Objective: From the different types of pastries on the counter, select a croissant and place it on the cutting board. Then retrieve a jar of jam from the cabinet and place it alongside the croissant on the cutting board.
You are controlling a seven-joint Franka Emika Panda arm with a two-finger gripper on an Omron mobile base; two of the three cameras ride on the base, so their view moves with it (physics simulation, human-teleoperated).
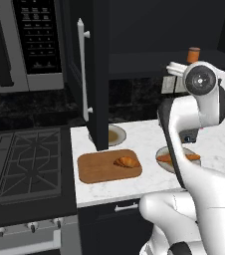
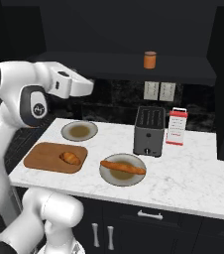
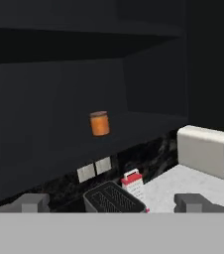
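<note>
The croissant lies on the wooden cutting board at the left end of the counter. The cabinet door stands open, and the orange jar of jam stands alone on the dark shelf inside. My gripper is raised above the counter, level with the shelf and still well short of the jar. Its fingertips stand wide open with nothing between them. The long pastry lies on a grey plate.
A second grey plate sits behind the board. A dark toaster and a white container with a red top stand under the shelf by the wall outlets. A stove lies left of the counter.
</note>
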